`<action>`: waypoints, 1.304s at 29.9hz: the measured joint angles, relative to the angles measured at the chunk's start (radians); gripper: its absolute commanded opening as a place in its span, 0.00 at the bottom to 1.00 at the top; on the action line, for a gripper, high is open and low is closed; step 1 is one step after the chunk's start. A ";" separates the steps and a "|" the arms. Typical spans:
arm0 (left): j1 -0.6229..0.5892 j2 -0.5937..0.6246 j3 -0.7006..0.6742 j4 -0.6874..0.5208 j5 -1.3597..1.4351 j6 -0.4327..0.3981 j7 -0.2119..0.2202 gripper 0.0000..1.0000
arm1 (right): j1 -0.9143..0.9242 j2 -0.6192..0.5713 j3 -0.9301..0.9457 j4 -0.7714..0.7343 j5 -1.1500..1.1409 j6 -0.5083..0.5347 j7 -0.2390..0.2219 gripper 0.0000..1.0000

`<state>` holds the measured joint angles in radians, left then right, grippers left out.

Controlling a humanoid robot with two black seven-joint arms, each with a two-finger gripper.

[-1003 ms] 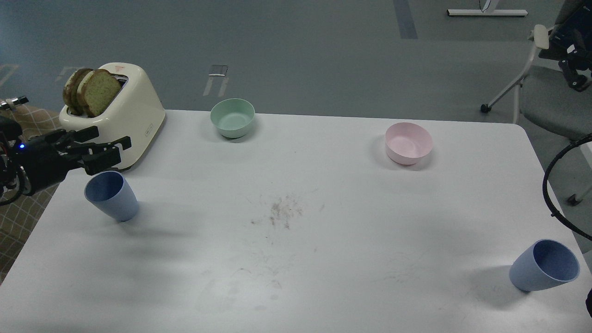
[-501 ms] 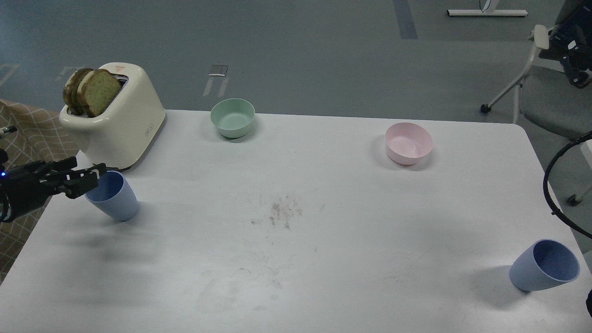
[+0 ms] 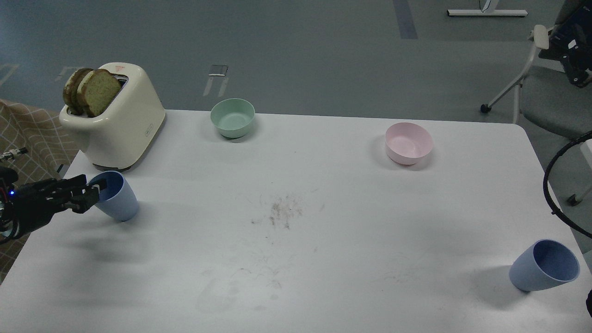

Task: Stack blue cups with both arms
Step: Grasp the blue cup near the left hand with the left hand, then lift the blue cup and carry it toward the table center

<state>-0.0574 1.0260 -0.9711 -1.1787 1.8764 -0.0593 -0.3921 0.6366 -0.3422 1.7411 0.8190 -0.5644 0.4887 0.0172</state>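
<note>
One blue cup (image 3: 120, 202) stands at the table's left side, just in front of the toaster, its mouth facing up. My left gripper (image 3: 92, 190) comes in low from the left edge. Its fingers are apart at the cup's left rim, and one fingertip (image 3: 101, 186) lies over the rim. I cannot tell whether it touches the cup. The second blue cup (image 3: 545, 266) stands alone at the front right corner. My right gripper partly shows at the upper right edge, in front of the chair; a black cable loop (image 3: 552, 194) and a dark sliver at the right edge show.
A cream toaster (image 3: 118, 127) with two bread slices stands at the back left, close behind the left cup. A pale green bowl (image 3: 232, 118) and a pink bowl (image 3: 409, 143) sit along the white table's (image 3: 323, 259) far side. A chair stands beyond the right corner.
My left gripper has dropped from above the cup, beside the toaster, drawn back left, then come in level with the cup's rim. Neither cup has moved.
</note>
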 measured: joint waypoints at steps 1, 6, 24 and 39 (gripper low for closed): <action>-0.001 0.000 0.000 0.005 0.000 -0.001 -0.002 0.06 | 0.000 0.000 0.000 0.000 0.000 0.000 0.000 1.00; -0.009 0.006 -0.001 0.010 0.002 -0.003 -0.008 0.00 | 0.000 0.000 0.000 0.000 0.000 0.000 0.000 1.00; -0.086 0.020 -0.005 -0.071 0.001 -0.012 -0.028 0.00 | 0.000 -0.013 0.000 0.000 0.000 0.000 0.001 1.00; -0.593 -0.120 0.216 -0.249 0.099 -0.247 -0.008 0.00 | -0.120 -0.068 0.043 0.080 0.003 0.000 0.000 1.00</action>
<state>-0.6500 0.9059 -0.7555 -1.4275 1.9752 -0.3067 -0.4004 0.5168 -0.4097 1.7844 0.8987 -0.5617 0.4887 0.0168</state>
